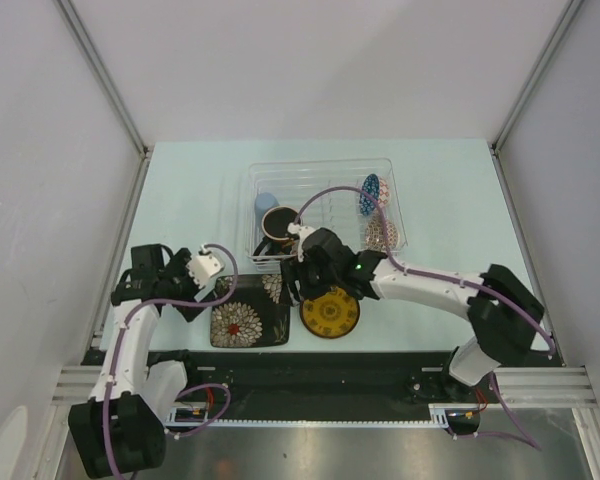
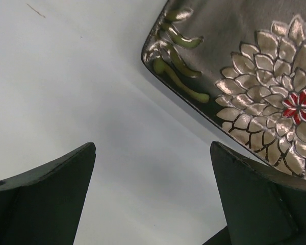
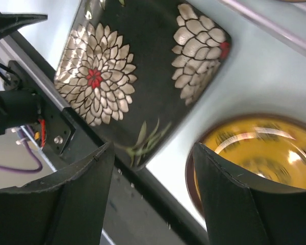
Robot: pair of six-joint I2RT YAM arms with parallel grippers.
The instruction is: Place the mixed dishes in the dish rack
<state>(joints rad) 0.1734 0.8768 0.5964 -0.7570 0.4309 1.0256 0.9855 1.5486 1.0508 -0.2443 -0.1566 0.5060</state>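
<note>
The black square floral plate point(image 1: 248, 320) lies on the table at the near edge, with the yellow saucer point(image 1: 330, 312) just right of it. The clear dish rack point(image 1: 395, 195) holds the pale blue cup point(image 1: 266, 204), the dark mug point(image 1: 278, 225), the blue bowl point(image 1: 369, 194) on edge and the brownish bowl point(image 1: 379, 236). My left gripper point(image 1: 192, 298) is open and empty, just left of the plate point(image 2: 255, 71). My right gripper point(image 1: 302, 287) is open and empty, above the gap between the plate point(image 3: 137, 61) and the saucer point(image 3: 260, 148).
The table's near edge and a black rail point(image 3: 143, 204) run right below the plate and saucer. The rack's front wall stands just behind my right wrist. Side walls point(image 1: 40, 200) enclose the table.
</note>
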